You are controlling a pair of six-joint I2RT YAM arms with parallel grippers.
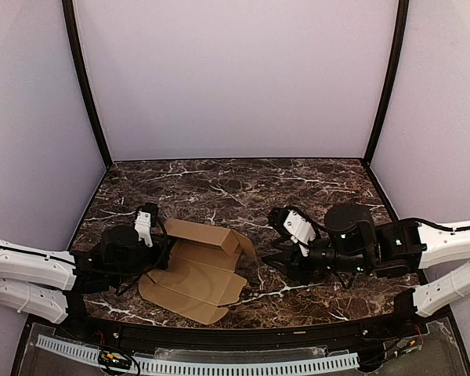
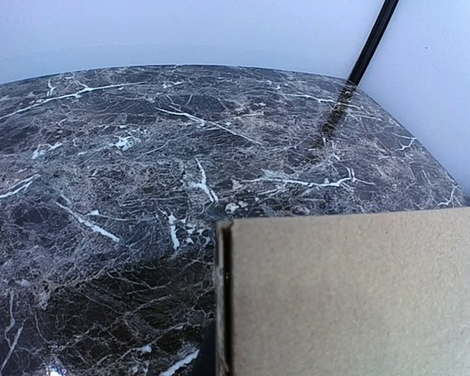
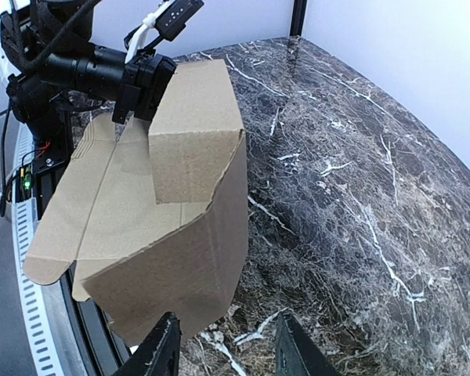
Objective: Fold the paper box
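The paper box (image 1: 196, 270) is a brown cardboard sheet, partly folded, lying left of centre on the marble table. Its back wall stands up and its right flap is raised. My left gripper (image 1: 158, 244) is shut on the left end of the raised back wall, as the right wrist view shows (image 3: 141, 90). In the left wrist view the cardboard (image 2: 352, 298) fills the lower right and hides the fingers. My right gripper (image 1: 268, 258) is open and empty, just right of the raised flap (image 3: 164, 258). Its fingertips (image 3: 164, 345) sit well above the table beside the flap's edge.
The dark marble table (image 1: 298, 188) stretches to the back and right of the box. White walls with black corner posts (image 1: 86, 86) close in the space. A black rail with a white perforated strip (image 1: 219, 364) runs along the near edge.
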